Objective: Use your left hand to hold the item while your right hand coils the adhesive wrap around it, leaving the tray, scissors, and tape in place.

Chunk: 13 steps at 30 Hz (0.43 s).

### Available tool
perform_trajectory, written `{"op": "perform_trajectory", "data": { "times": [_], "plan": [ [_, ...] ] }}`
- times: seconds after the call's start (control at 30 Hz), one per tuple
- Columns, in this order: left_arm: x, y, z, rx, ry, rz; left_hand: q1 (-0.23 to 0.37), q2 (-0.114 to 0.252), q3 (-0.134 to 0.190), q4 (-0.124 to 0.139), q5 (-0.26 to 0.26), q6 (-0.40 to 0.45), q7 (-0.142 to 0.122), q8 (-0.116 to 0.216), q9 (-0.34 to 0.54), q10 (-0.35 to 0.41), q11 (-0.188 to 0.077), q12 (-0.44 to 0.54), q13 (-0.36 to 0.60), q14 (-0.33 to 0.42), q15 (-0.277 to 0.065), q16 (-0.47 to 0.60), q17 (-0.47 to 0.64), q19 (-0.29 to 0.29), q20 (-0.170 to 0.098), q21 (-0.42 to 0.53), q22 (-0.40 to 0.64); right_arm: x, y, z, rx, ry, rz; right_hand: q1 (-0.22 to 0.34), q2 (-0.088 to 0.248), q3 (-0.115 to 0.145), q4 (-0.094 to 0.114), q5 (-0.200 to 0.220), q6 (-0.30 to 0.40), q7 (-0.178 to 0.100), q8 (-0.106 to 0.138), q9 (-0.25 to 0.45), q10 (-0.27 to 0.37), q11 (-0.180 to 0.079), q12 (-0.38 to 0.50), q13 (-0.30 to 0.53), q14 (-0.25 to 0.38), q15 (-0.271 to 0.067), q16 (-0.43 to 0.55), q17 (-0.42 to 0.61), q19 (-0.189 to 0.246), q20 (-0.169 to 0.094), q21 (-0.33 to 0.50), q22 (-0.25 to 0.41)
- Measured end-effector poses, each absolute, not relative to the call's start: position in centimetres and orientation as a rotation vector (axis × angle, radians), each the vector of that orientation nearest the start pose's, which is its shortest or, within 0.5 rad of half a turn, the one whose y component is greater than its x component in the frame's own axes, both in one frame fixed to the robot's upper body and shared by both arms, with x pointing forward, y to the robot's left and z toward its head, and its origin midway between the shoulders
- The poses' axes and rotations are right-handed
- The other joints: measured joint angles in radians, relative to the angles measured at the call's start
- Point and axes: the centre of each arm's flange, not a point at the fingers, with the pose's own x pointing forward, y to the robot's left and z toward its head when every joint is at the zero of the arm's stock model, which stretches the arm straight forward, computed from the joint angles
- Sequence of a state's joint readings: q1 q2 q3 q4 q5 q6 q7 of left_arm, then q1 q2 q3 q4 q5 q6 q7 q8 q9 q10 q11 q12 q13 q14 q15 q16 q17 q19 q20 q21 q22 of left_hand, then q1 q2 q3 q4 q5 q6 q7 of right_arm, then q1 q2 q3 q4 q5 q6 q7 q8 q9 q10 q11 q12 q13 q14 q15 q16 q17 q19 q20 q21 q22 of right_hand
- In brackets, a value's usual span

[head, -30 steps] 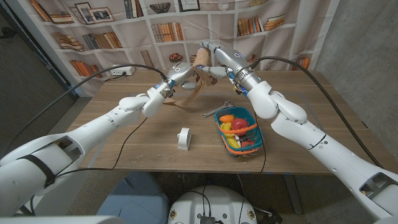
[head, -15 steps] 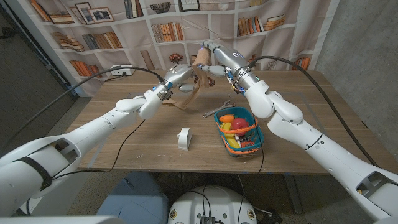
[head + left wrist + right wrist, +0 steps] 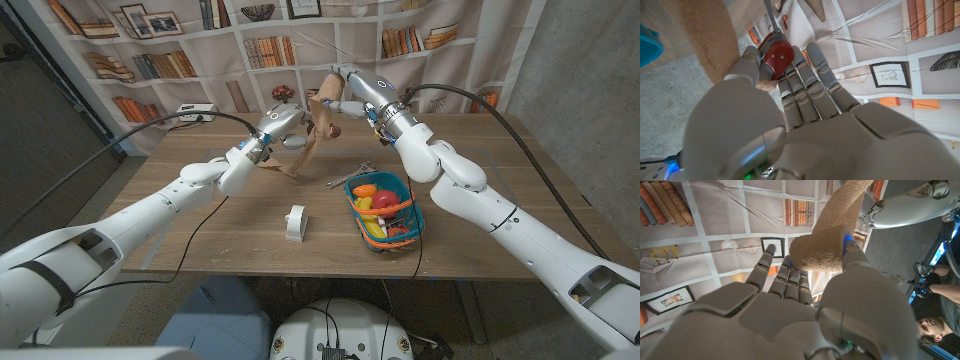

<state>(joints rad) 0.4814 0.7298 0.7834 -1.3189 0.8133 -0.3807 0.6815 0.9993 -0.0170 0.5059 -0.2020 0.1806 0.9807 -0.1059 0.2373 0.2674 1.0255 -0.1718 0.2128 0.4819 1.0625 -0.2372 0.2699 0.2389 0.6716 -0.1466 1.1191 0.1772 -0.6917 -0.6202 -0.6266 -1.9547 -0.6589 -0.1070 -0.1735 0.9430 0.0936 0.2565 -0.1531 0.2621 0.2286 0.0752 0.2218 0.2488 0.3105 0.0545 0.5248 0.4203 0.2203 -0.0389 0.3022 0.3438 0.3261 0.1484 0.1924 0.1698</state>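
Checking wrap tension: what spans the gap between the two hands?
In the head view, a tan strip of wrap runs from the right hand down to the left hand.

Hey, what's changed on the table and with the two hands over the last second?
The right hand, gripping the tan wrap roll, has shifted slightly to the right. The left hand keeps holding the item with the red end and has edged a little leftward, the loose wrap strip trailing below. The blue tray, scissors and white tape roll have not moved.
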Motion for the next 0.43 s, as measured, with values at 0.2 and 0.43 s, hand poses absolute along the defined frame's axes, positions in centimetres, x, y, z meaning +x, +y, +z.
{"op": "perform_trajectory", "data": {
  "times": [0.2, 0.43],
  "plan": [
    [60.54, 20.37, 7.06, 1.435, -1.377, 0.146, 0.0, 0.0, 0.0, 0.0, -0.003, 0.0, 0.0, 0.0, 0.0, 0.0, 0.0, 0.0, -0.001, 0.0, 0.0, 0.0, 0.0, 0.0, 0.0, 0.0, 0.0, 51.18, -10.23, 11.97, -1.25, -1.167, -0.079, -0.001, -0.001, 0.0, 0.0, 0.0, 0.0, 0.0, 0.0, 0.0, 0.0, 0.0, 0.001, 0.0, 0.0, 0.0, -0.002, 0.0, 0.0, 0.0, 0.0, 0.0],
    [60.35, 19.97, 7.02, 1.429, -1.381, 0.149, 0.0, 0.0, 0.002, -0.002, -0.004, 0.0, 0.0, -0.001, 0.0, 0.0, 0.0, -0.001, 0.002, 0.0, 0.0, 0.0, 0.001, 0.0, 0.0, 0.0, 0.0, 51.32, -10.54, 11.89, -1.256, -1.161, -0.078, -0.001, -0.001, 0.0, 0.0, 0.0, 0.0, 0.0, 0.0, 0.0, -0.003, -0.004, 0.001, 0.0, 0.0, 0.0, -0.009, 0.0, 0.0, 0.0, 0.0, 0.0]
  ]
}}
